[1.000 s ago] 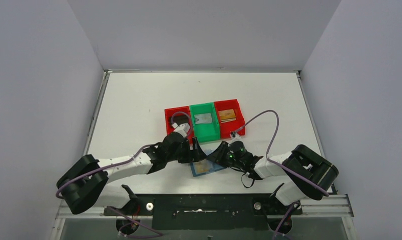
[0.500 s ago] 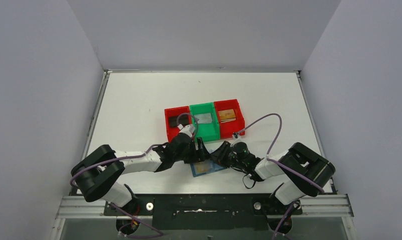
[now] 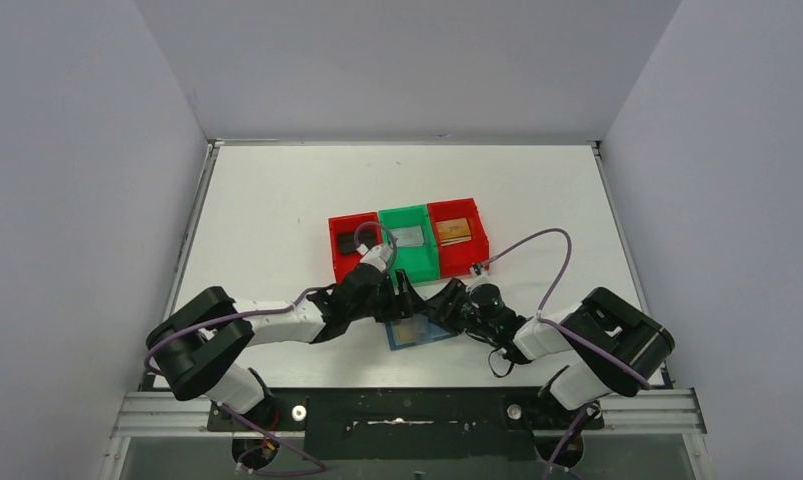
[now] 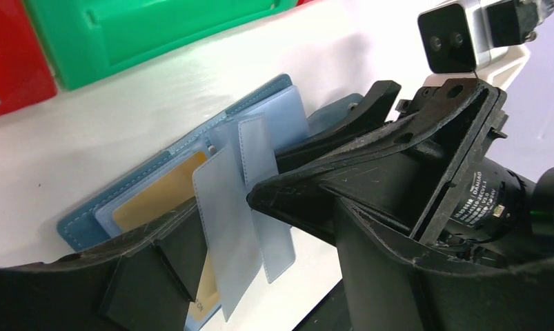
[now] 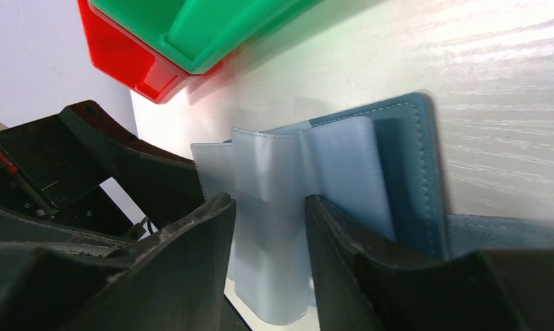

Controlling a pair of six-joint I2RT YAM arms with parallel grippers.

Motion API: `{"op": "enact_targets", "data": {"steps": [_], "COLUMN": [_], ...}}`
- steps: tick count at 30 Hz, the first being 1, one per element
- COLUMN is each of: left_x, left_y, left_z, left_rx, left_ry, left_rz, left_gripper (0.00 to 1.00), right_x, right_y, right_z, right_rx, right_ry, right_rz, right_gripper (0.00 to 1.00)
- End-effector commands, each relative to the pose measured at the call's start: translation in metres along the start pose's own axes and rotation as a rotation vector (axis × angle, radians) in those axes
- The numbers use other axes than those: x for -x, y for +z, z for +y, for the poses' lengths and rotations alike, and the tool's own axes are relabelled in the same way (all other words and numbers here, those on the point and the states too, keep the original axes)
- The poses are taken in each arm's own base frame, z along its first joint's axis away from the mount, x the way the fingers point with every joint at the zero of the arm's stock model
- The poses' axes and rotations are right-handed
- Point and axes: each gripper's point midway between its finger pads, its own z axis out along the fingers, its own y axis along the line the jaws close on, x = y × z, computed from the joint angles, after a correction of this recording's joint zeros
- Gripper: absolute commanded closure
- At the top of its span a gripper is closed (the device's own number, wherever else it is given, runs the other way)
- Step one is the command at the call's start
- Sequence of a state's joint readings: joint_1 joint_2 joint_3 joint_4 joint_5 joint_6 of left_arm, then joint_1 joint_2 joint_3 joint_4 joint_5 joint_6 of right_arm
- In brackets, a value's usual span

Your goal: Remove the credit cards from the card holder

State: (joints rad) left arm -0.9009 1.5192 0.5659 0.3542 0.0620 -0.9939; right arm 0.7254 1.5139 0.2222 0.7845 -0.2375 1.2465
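Done: three credit cards (image 3: 454, 231) in bins (image 3: 422, 262) | Left: gold card (image 4: 153, 200) inside card holder (image 4: 87, 222) | left gripper (image 3: 395, 292): jaws apart | right gripper (image 5: 267, 207): jaws apart, astride sleeves (image 5: 336, 158)

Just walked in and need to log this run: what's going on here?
Two robot arms work on the small teal-blue fold-open card holder, lying open on the white table. The left gripper and the right gripper each stand with jaws apart around its pale blue plastic sleeves. One gold-brown card sits in a pocket; other cards lie in the red and green plastic bins behind.
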Motion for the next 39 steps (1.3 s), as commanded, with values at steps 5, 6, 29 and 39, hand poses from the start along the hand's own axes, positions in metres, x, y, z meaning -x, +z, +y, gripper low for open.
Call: {"op": "enact_targets", "data": {"steps": [5, 6, 29, 39], "left_x": [0.002, 0.001, -0.017, 0.027], "left_y": [-0.001, 0.0, 0.03, -0.005], "left_z": [-0.046, -0.049, -0.09, -0.031], "left_rx": [-0.156, -0.169, -0.327, 0.041], "left_ry": [0.067, 0.07, 0.118, 0.073], "left_rz": [0.033, 0.04, 0.165, -0.098], "left_gripper": [0.36, 0.37, 0.41, 0.42], "right_x": [0.009, 0.012, 0.044, 0.036], "right_y": [-0.011, -0.013, -0.063, -0.049], "right_z": [0.013, 0.015, 0.004, -0.025], "right_rx": [0.02, 0.023, -0.071, -0.262], "right_ry": [-0.089, -0.092, -0.136, -0.251], "right_rz": [-0.045, -0.056, -0.221, -0.099], "right_gripper": [0.47, 0.45, 0.4, 0.34]}}
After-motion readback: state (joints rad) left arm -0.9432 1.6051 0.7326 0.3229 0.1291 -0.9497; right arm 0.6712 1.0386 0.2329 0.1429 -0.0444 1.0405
